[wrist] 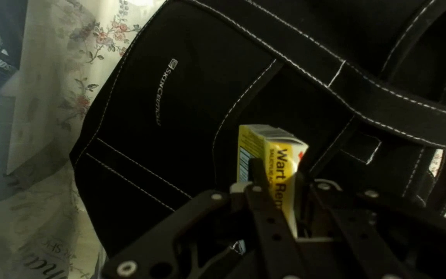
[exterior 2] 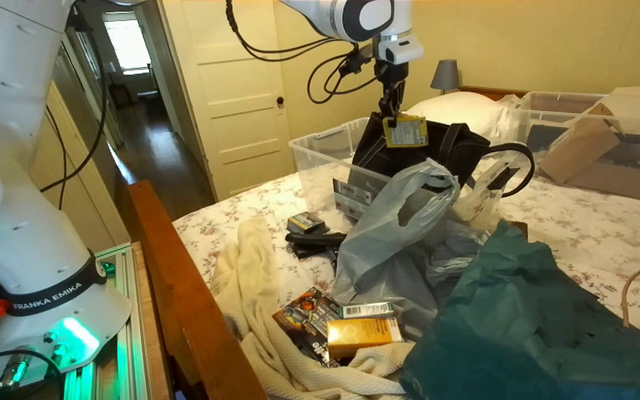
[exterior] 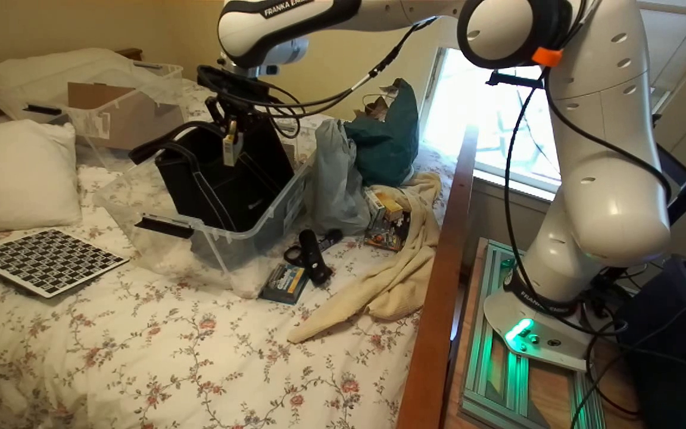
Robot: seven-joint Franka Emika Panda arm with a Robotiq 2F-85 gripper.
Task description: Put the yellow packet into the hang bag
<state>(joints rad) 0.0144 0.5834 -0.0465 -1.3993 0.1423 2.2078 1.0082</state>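
Note:
The yellow packet (exterior: pixel 232 149) is a small box held between the fingertips of my gripper (exterior: pixel 231 128). In an exterior view its yellow printed face (exterior 2: pixel 406 133) hangs beside the gripper (exterior 2: pixel 391 114). In the wrist view the gripper (wrist: pixel 277 172) is shut on the packet (wrist: pixel 281 155), with its end sticking out past the fingers. The black hang bag (exterior: pixel 200 193) leans tilted in a clear plastic bin. The packet overlaps the bag (exterior 2: pixel 374 153) in both exterior views. Black stitched fabric of the bag (wrist: pixel 149 155) lies behind the packet in the wrist view. I cannot tell whether the packet is within its opening.
The clear bin's rim (exterior: pixel 242 234) surrounds the bag, and loop handles (exterior 2: pixel 523 166) stick out. A grey plastic bag (exterior: pixel 337 185) and a teal-green bag (exterior: pixel 384 140) stand beside the bin. Small boxes (exterior 2: pixel 364 336), a cream cloth (exterior: pixel 373 292) and a checkered board (exterior: pixel 45 262) lie on the bed.

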